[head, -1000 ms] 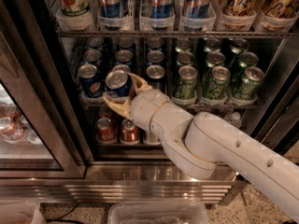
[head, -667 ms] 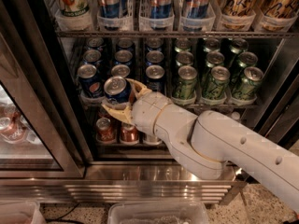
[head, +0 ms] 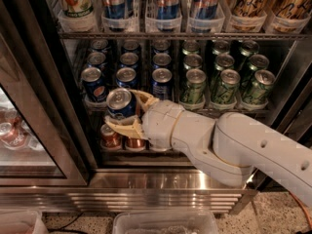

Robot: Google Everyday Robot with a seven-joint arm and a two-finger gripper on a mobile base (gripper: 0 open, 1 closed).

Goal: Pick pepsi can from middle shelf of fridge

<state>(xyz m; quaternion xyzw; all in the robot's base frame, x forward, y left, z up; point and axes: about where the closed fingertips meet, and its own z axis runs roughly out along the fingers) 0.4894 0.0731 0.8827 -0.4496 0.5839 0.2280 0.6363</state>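
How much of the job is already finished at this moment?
Done: the gripper is shut on the pepsi can. In hand: the can is held just before the front row of the middle shelf. Left: bringing it clear of the fridge.

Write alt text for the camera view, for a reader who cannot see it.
The tool on a white arm grips a pepsi can at the front edge of the middle shelf of the fridge. Rows of blue cans stand on the shelf's left side and green cans on its right.
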